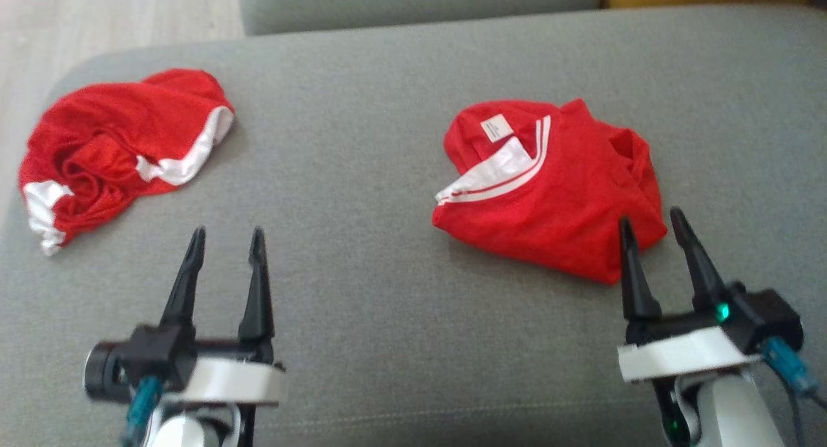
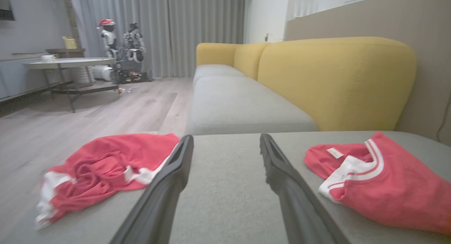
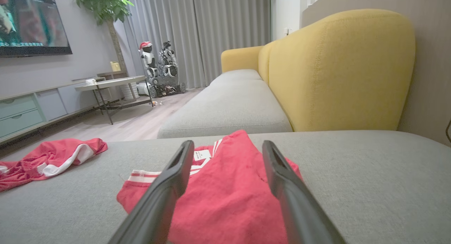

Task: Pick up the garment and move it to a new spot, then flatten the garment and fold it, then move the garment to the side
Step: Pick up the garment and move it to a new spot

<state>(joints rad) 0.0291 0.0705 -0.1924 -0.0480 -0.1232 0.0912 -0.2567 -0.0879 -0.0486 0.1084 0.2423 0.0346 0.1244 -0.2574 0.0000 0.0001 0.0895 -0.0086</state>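
The shirt [image 1: 555, 201] lies on the right of the grey cushion [image 1: 387, 292], bunched into a loose, uneven bundle with its label [image 1: 496, 127] and white-striped collar turned up; that rumpled shape suggests its folding is not done; well apart from it, at the cushion's left end by the rounded edge, sits a red-and-white heap [image 1: 110, 156], bunched and twisted, which looks unworked; the spacing seems deliberate, since it keeps the two pieces from mixing and leaves bare cushion in the middle for spreading; the left jaws stand wide apart and grip nothing, hovering over bare cushion just right of the heap, with only grey fabric between the fingers [image 2: 169, 187] in the left wrist view; the right jaws are equally wide and empty, poised over the shirt's near right corner, the fingers [image 3: 165, 187] framing red cloth in the right wrist view; whether they touch the cloth I cannot tell; both point away from the robot towards the yellow backrest [image 2: 334, 81], well above the cushion, a ready stance for a pinch on a cloth edge; as for containers, nothing here serves as one; both pieces lie straight on the cushion; my guess is that the heap is the next thing to lift.
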